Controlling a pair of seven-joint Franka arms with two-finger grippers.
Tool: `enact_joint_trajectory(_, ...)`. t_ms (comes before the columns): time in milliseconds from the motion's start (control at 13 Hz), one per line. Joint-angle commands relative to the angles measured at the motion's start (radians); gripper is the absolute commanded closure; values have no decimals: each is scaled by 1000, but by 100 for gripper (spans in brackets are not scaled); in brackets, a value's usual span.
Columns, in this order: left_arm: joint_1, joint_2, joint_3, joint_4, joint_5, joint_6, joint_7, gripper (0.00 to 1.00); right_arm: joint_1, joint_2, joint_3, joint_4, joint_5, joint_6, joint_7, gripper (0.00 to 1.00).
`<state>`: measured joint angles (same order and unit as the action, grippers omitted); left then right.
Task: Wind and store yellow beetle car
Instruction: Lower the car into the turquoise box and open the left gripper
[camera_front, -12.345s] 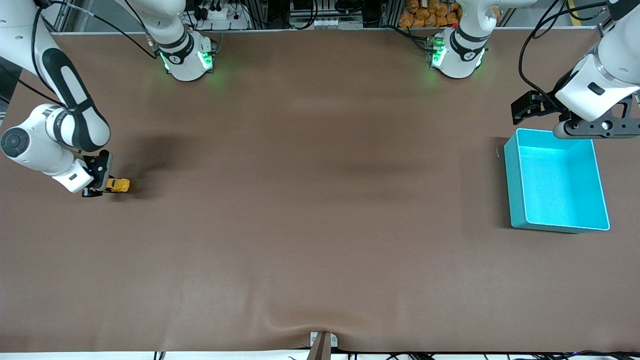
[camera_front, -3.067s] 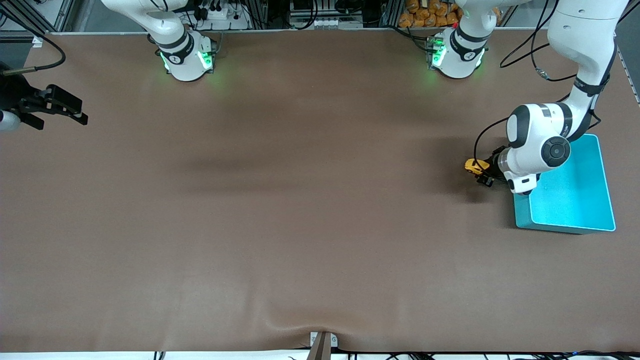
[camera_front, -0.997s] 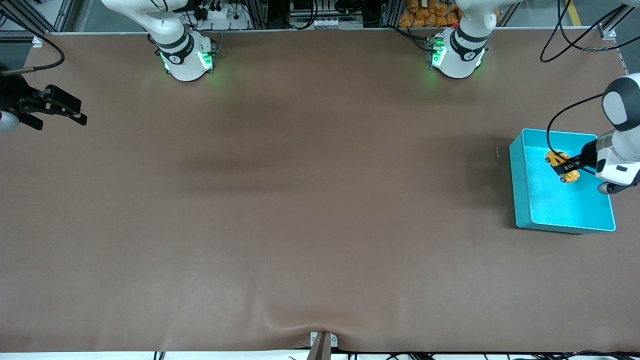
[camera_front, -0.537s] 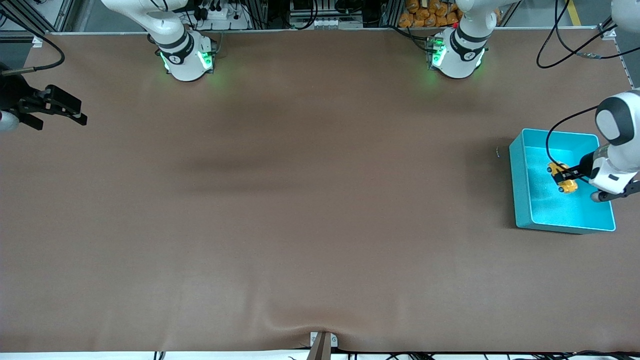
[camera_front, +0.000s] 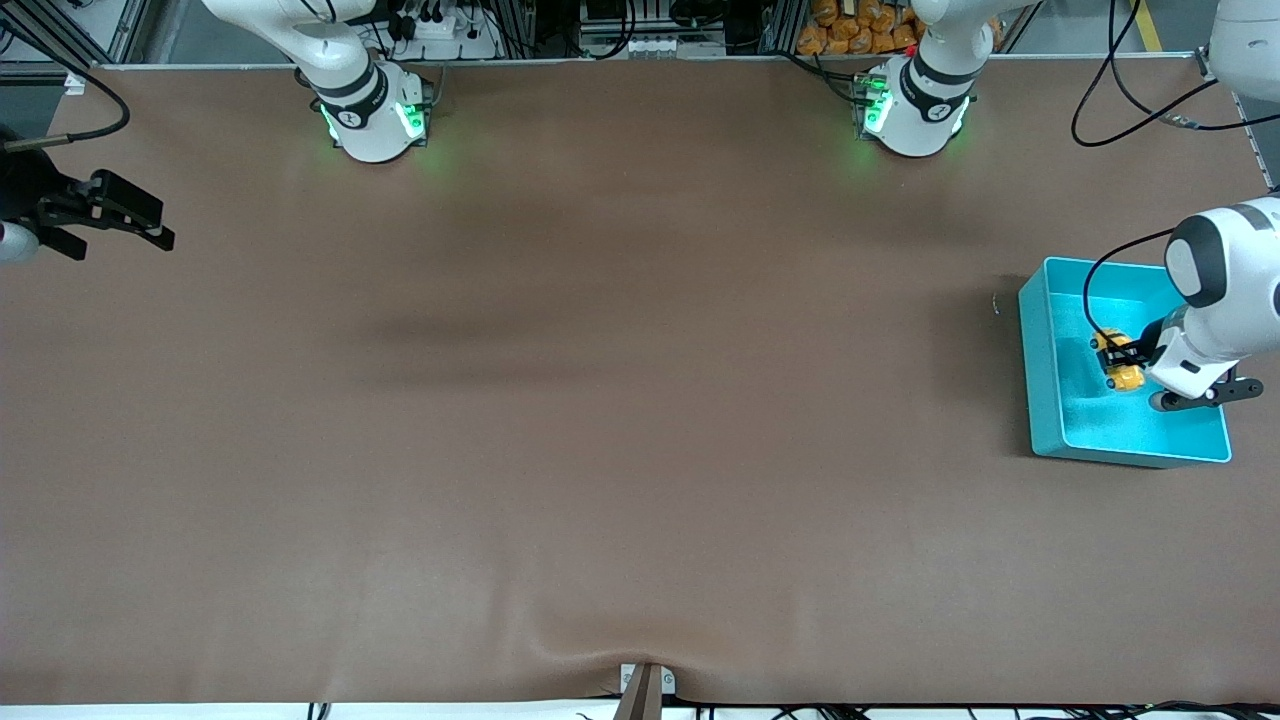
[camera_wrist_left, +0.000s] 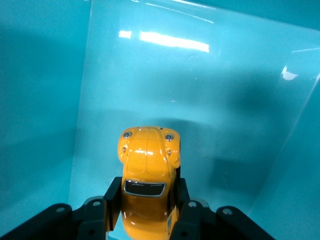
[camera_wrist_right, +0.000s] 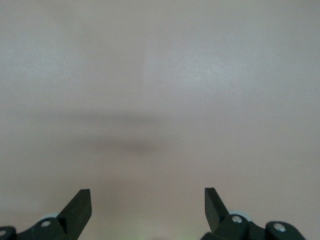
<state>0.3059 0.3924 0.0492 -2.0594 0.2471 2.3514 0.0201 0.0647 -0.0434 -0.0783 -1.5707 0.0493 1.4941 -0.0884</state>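
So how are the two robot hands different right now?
The left gripper is shut on the yellow beetle car; the right gripper is open and holds nothing.
The left gripper is down inside the teal bin; the right gripper waits over the bare brown table at the right arm's end.
Both have two black fingers.

Bin (camera_front: 1043, 375): on the table (camera_front: 600, 400), at the left arm's end. Car (camera_front: 1118, 362): inside the bin, between the left gripper's (camera_front: 1122, 360) fingers (camera_wrist_left: 112, 200). Right gripper (camera_front: 120, 212): over the table's edge at the right arm's end, well apart from the bin.
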Motion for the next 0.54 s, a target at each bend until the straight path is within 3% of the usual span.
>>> enact_joint_trajectory(0, 12, 22, -9, 19, 31, 6, 9, 89, 18, -29, -11, -29, -9, 6, 1, 0)
enact_joint_trajectory(460, 13, 66, -8, 19, 57, 51, 8, 84, 18, -27, -11, -29, -9, 6, -1, 0)
